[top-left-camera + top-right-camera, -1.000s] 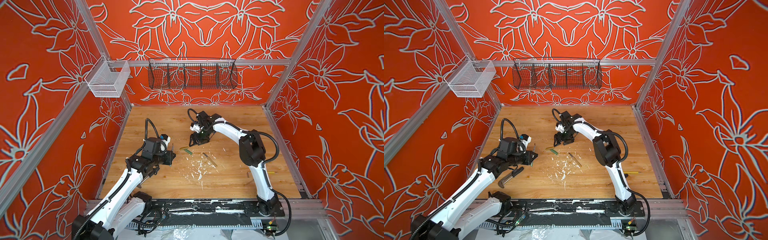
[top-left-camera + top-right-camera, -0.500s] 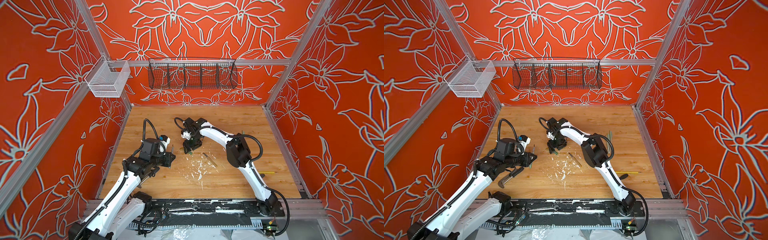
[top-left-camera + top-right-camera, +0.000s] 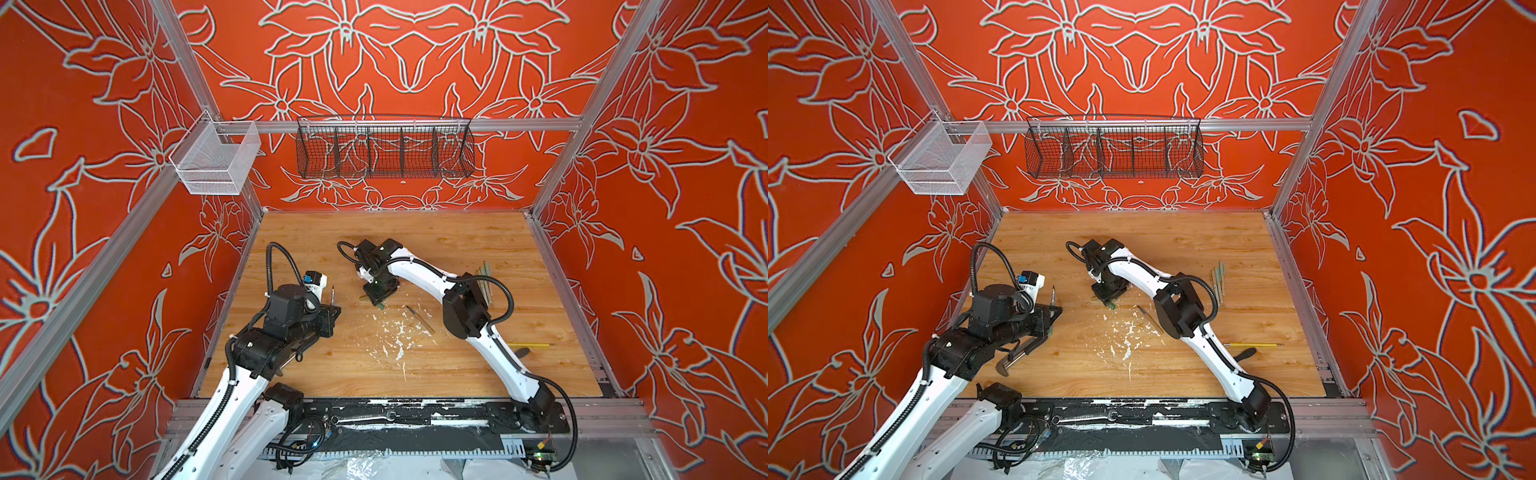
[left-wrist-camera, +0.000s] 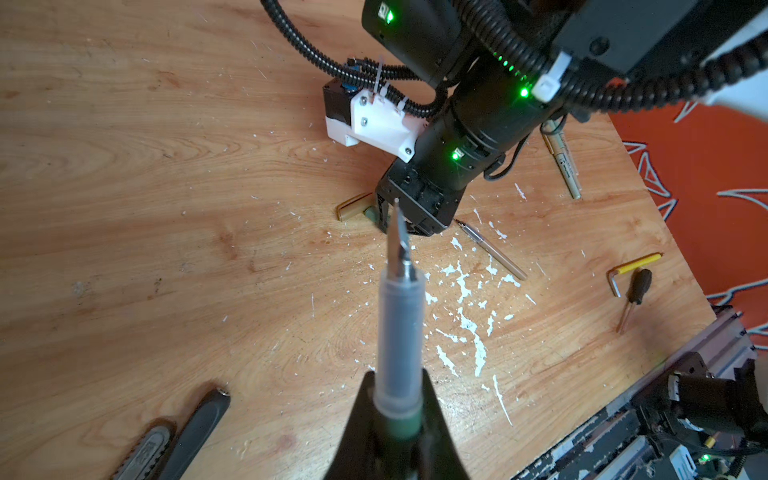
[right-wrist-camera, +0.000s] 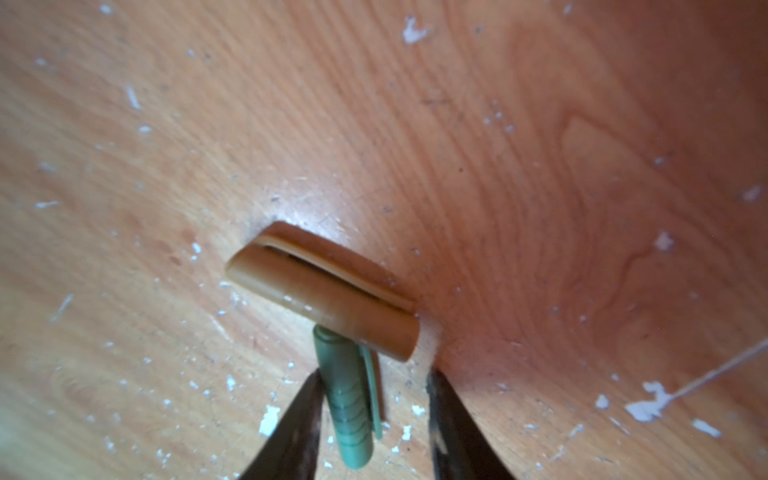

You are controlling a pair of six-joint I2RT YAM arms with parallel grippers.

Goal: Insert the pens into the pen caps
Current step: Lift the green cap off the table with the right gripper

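Tabletop [image 4: 124, 166]: left gripper [image 4: 397, 382] clamps pen [image 4: 401, 324]; right gripper [image 5: 374, 376] parted astride green cap [image 5: 347, 399]; print on far pens [image 4: 563, 164] illegible.

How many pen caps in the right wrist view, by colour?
tan pen cap: 1
green pen cap: 1
Total: 2

Green cap [image 5: 348, 409] against tan cap [image 5: 322, 297]
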